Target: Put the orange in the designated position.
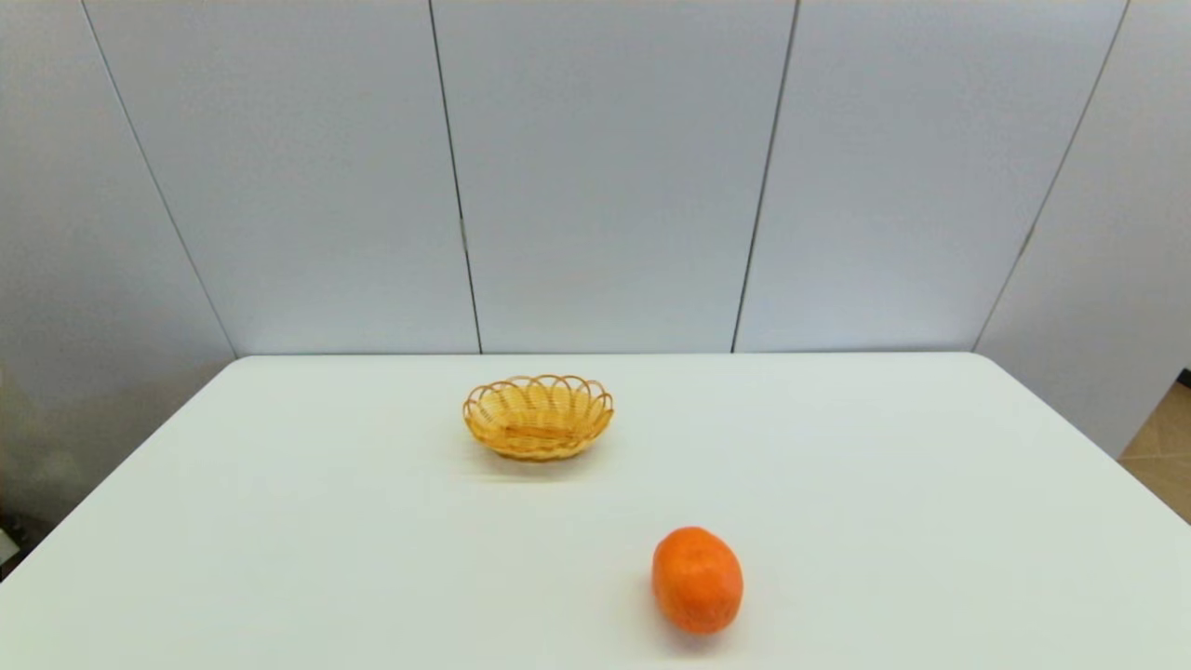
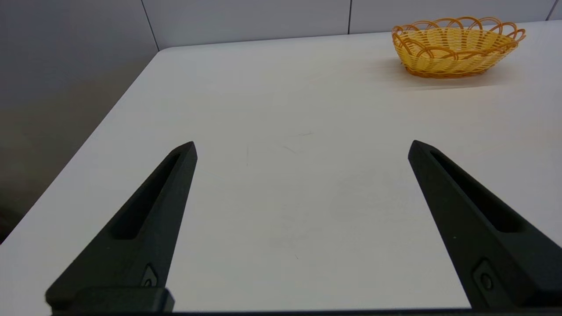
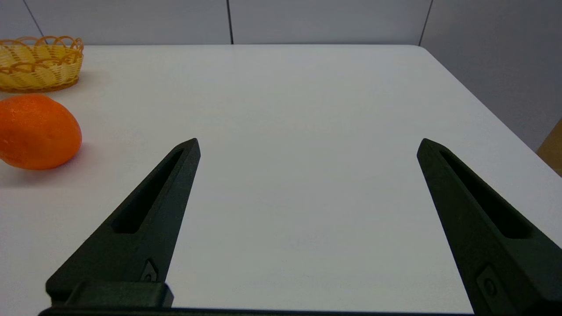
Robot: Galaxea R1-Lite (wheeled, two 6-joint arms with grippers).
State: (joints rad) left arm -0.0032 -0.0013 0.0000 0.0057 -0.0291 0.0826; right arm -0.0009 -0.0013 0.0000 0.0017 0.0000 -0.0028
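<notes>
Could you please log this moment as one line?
orange: on table, untouched | wicker basket: empty | left gripper: open, idle | right gripper: open, beside orange

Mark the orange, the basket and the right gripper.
orange (image 1: pixel 697 581): head view, middle of its skin.
basket (image 1: pixel 538 440): head view, front woven wall.
right gripper (image 3: pixel 307 147): right wrist view, midway between its open fingertips, over bare table.

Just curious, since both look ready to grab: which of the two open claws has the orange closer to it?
The right gripper: its camera shows the orange; the left gripper sees only the basket.
</notes>
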